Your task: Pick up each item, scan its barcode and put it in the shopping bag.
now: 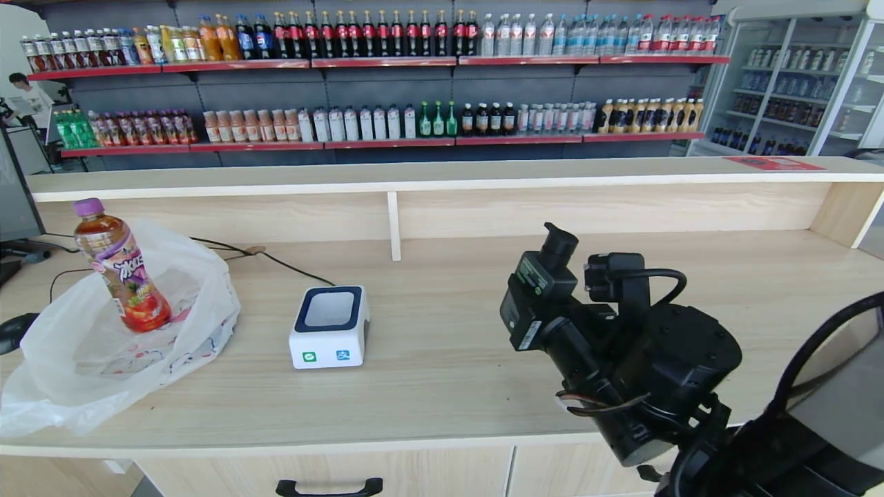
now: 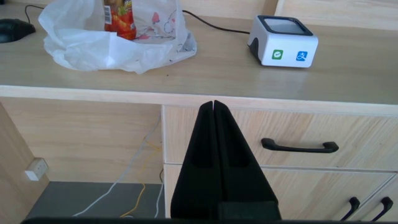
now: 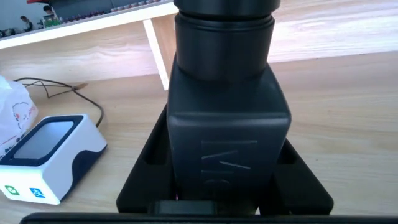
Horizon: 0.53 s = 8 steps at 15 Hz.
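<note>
A tea bottle (image 1: 121, 269) with a purple cap stands tilted inside the white shopping bag (image 1: 83, 359) at the counter's left end; the left wrist view shows the bottle (image 2: 118, 15) and the bag (image 2: 118, 46) too. The white barcode scanner (image 1: 329, 326) sits mid-counter, right of the bag, and appears again (image 2: 283, 45) (image 3: 43, 155). My right gripper (image 1: 552, 297) hangs over the counter right of the scanner, shut on a black bottle (image 1: 542, 276) with a round cap. That black bottle (image 3: 227, 118) sits between the right gripper's (image 3: 224, 180) fingers. My left gripper (image 2: 214, 109) is shut and holds nothing, a little above counter height in front of the drawers.
A black cable (image 1: 276, 262) runs from the scanner toward the left. A raised wooden ledge (image 1: 442, 176) backs the counter, with drink shelves behind it. Drawer handles (image 2: 300, 147) line the counter front. A black mouse (image 1: 14, 331) lies at the far left.
</note>
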### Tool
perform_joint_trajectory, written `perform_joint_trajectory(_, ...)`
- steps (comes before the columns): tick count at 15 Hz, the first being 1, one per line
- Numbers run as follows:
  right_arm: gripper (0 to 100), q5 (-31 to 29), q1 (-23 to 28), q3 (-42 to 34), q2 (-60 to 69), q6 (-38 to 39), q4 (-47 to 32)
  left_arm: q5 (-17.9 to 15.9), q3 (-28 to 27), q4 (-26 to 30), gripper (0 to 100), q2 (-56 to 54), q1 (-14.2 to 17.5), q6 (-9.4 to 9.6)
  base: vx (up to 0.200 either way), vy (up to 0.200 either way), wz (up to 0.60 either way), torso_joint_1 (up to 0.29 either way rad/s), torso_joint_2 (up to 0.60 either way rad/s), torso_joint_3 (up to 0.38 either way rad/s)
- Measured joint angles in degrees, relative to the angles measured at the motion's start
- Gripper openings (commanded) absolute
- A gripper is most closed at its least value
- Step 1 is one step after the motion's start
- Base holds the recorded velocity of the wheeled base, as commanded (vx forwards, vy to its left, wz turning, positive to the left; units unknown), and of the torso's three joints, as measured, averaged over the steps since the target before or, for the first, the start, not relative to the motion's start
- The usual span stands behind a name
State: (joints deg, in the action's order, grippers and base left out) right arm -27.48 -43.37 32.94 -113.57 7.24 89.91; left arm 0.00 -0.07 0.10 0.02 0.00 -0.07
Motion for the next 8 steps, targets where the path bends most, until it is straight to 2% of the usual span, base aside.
perform_joint_trajectory(3,0,0.0,-1.6,-4.9,6.2,-0.2,0.1,0.0,0.0,0.0,0,0.0,0.0,0.0,0.0,0.0,0.0,0.0,0.0,0.0)
perform_joint_trajectory(8,0,0.4,-7.9,-10.9,13.1,-0.1,0.0,0.0,0.0,0.0,0,0.0,0.0,0.0,0.0,0.0,0.0,0.0,0.0,0.0)
